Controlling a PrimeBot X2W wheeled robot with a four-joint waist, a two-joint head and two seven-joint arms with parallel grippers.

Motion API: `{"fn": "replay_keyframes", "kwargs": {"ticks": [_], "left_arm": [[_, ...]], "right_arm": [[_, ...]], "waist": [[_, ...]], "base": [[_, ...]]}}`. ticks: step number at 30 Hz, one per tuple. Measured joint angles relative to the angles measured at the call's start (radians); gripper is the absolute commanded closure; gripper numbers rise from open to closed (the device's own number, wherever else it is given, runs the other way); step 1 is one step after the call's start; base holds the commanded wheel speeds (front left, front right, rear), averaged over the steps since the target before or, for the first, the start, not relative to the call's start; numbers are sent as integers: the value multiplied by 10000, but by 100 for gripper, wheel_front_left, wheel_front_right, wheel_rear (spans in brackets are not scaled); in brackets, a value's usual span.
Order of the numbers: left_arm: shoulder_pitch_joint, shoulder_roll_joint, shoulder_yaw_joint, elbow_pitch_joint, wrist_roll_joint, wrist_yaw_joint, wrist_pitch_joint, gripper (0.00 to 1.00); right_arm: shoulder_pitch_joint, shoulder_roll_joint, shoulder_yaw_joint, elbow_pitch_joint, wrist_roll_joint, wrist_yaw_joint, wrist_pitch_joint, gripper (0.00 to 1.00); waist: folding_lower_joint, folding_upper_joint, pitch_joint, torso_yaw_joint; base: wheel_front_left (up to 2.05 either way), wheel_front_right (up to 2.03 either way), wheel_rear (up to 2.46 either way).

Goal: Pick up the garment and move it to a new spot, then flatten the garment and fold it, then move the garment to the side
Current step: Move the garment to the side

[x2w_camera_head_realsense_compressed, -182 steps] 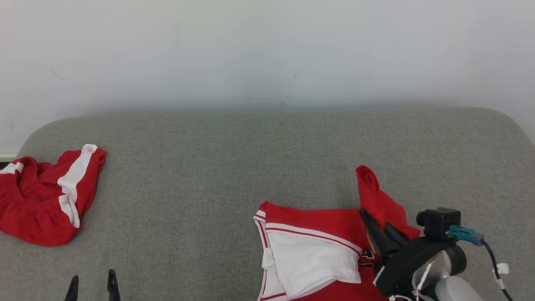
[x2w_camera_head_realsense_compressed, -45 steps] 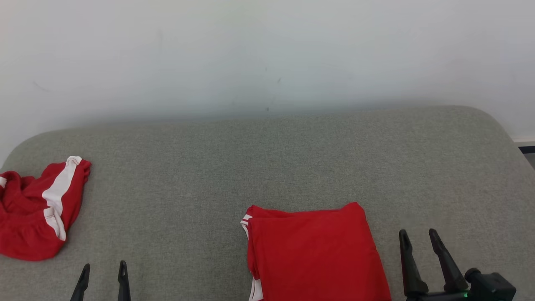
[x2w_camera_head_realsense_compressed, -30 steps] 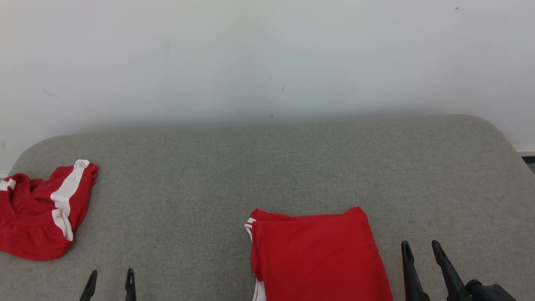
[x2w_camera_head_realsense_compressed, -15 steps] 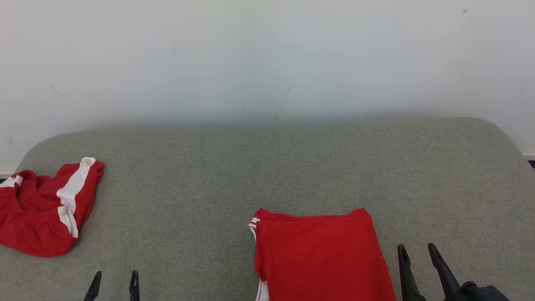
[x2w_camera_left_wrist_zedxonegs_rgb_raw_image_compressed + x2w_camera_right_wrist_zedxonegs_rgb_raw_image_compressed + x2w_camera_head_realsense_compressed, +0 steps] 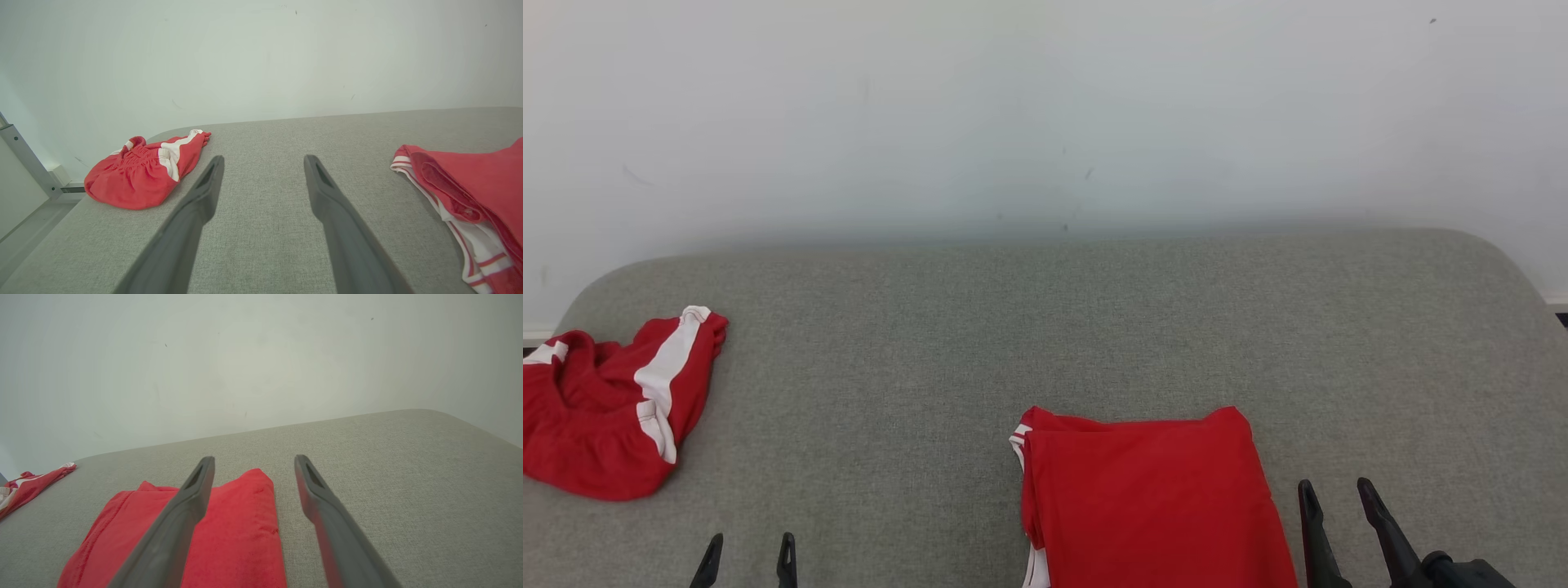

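Observation:
The garment (image 5: 1152, 502) is a red jersey with white trim, folded into a flat rectangle at the near middle-right of the grey cushion; it also lies at the right in the left wrist view (image 5: 470, 188) and under the fingers in the right wrist view (image 5: 241, 535). My right gripper (image 5: 1335, 494) stands open just right of it, touching nothing. My left gripper (image 5: 752, 547) is open at the lower left, well apart from the fold, with nothing between its fingers (image 5: 327, 196).
A second red garment with white stripes (image 5: 613, 408) lies crumpled at the cushion's far left edge, also seen in the left wrist view (image 5: 143, 175). The grey cushion (image 5: 1045, 327) ends at a white wall behind. A metal frame post (image 5: 24, 163) stands beyond the left edge.
Six seconds ago my right gripper was over the jersey with its white side and a strap showing; now the jersey lies folded, red side up, and the right gripper has drawn back. The camera shifted slightly.

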Motion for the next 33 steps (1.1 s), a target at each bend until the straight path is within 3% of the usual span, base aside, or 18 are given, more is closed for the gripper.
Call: {"fn": "replay_keyframes", "kwargs": {"ticks": [22, 33], "left_arm": [[42, -27, -23, -13, 0, 0, 0, 0], [-158, -46, -155, 92, 0, 0, 0, 0]], "right_arm": [[-82, -77, 96, 203, -13, 0, 0, 0], [-2055, -727, 836, 2190, 199, 0, 67, 0]], "waist": [[0, 0, 32, 111], [0, 0, 209, 389]], "base": [[0, 0, 0], [0, 0, 0]]}}
